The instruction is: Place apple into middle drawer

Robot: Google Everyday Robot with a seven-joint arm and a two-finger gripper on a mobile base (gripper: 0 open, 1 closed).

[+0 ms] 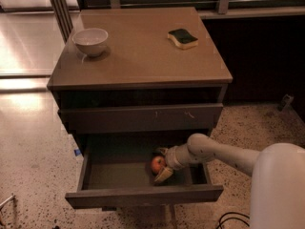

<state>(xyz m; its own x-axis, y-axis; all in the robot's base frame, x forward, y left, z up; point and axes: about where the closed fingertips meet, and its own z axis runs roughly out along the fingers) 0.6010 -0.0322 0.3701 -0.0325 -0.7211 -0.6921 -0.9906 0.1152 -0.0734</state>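
**Apple at open gripper, inside open middle drawer**

- Middle drawer (143, 196) is pulled out towards the near side, greenish-grey floor exposed.
- Arm (224, 154) comes in from the right, over the drawer's right wall, and ends right of centre inside it.
- Gripper (161, 164) sits low in the drawer, one finger on the far side of the apple (157, 163) and one on the near side, open around it.
- The apple is on the drawer floor, a bit right of centre. It's dim in there.
- The drawer front above (143, 118) is closed, with pale scratches right of centre.
- Table (143, 66) top: white bowl (90, 41) at far left, green-and-yellow sponge (182, 38) at far right, well apart.
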